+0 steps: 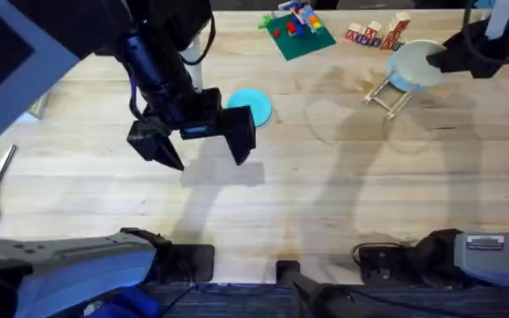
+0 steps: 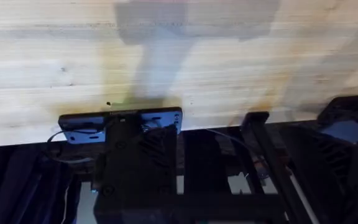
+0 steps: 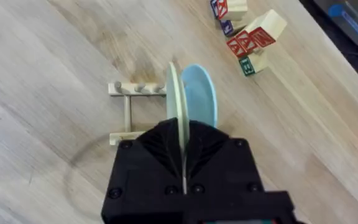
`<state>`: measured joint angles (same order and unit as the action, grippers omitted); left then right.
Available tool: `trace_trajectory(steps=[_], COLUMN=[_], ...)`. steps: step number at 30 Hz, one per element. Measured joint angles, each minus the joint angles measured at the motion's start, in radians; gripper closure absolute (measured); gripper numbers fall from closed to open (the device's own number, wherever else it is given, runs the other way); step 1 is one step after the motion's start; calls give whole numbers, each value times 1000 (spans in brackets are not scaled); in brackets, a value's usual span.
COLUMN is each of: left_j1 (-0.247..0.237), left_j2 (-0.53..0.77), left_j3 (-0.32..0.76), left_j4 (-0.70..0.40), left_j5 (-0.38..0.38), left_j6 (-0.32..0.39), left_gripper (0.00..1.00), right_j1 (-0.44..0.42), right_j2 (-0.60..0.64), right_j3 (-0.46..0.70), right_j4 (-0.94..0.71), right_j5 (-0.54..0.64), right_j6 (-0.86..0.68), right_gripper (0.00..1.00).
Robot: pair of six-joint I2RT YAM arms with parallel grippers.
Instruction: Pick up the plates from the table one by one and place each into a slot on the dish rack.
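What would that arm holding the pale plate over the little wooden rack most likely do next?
Probably open its jaws and let go. In the right wrist view the right gripper is shut on the cream plate, which stands upright in the dish rack beside the light blue plate. A bright blue plate waits on the table.

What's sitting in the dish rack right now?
In the dish rack, a light blue plate and a cream plate stand upright; the right gripper covers part of the cream plate's upper edge.

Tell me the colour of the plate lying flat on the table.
Bright blue: the plate shows best in the overhead view, just beyond the left gripper.
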<state>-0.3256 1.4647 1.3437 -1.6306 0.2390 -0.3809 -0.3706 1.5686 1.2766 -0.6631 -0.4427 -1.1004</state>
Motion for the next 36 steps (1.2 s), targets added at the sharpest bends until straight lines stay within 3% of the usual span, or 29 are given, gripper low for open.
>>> trace_trajectory(steps=[15, 27, 36], left_j1=[0, 0, 0], left_j2=[0, 0, 0], left_j3=[0, 0, 0], left_j4=[0, 0, 0], left_j5=[0, 0, 0], left_j6=[0, 0, 0], left_gripper=[5, 5, 5], right_j1=[0, 0, 0], right_j2=[68, 68, 68], right_j3=[0, 0, 0], right_j4=[1, 3, 10], right_j5=[0, -5, -34], right_j6=[0, 0, 0], right_gripper=[969, 827, 815])
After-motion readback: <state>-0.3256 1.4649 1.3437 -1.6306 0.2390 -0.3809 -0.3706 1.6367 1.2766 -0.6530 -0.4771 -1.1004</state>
